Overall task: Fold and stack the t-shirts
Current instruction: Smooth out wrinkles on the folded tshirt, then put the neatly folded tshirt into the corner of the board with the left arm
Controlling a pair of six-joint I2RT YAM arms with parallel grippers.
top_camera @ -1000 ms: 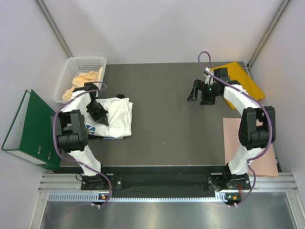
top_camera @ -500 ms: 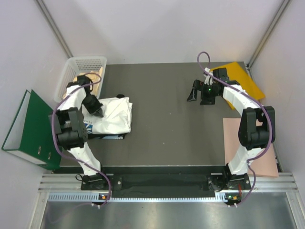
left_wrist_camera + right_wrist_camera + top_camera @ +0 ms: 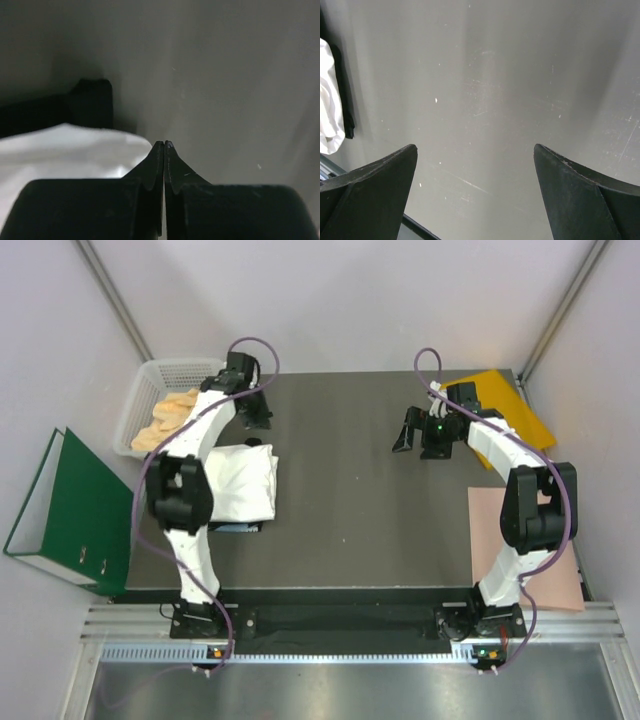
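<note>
Shows a dark grey worktop [image 3: 340, 500] and, at its left part, the white t-shirt [image 3: 240, 480] lying folded into a rectangle, with an edge of the black t-shirt [image 3: 92, 97] peeking out, as it seems, from beneath it at the far side. Shows also the left claw [image 3: 164, 145] just beyond the far edge of this pile, near the white basket [image 3: 165, 375], jaws pressed fully together and gripping nothing. Finds the right claw [image 3: 475, 150] well apart, over bare worktop at the right half, jaws spread wide and empty.
</note>
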